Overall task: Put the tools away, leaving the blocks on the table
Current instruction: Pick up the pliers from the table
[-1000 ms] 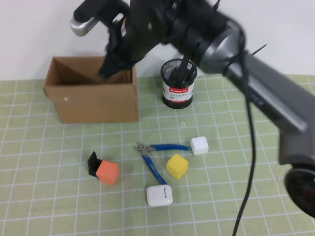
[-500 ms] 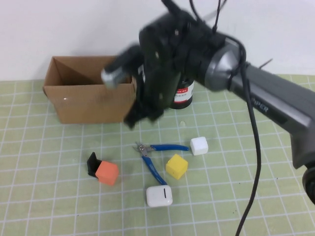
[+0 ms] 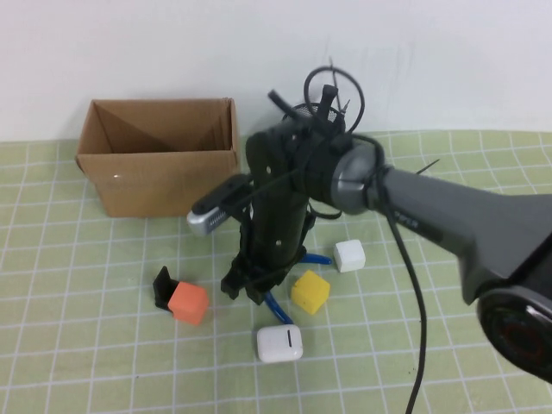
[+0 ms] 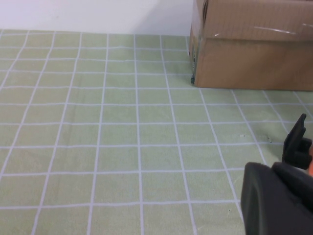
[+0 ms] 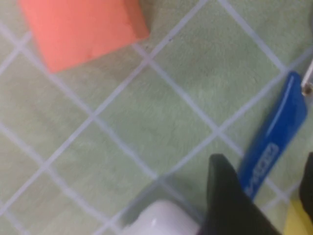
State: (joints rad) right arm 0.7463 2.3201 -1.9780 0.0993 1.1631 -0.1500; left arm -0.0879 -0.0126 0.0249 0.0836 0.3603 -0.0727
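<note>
Blue-handled pliers (image 3: 278, 304) lie unstowed on the table (image 3: 86, 362); right pincer (image 3: 246, 289) gapes empty above them; left pincer (image 4: 279, 198), far left, closed.

The right arm (image 3: 448, 216) is a grey tube with black joints; a silver cylinder (image 3: 216, 211) juts sideways. A black cable (image 3: 414, 293) trails along it.

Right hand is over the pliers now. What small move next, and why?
Probably ease the right hand straight down until the nearer blue handle of the pliers sits between its fingers, then close. Its jaws stand open just above that handle, and nothing is held yet. Keep clear of the yellow block and the white earbud case close by. The left hand is out of view.
</note>
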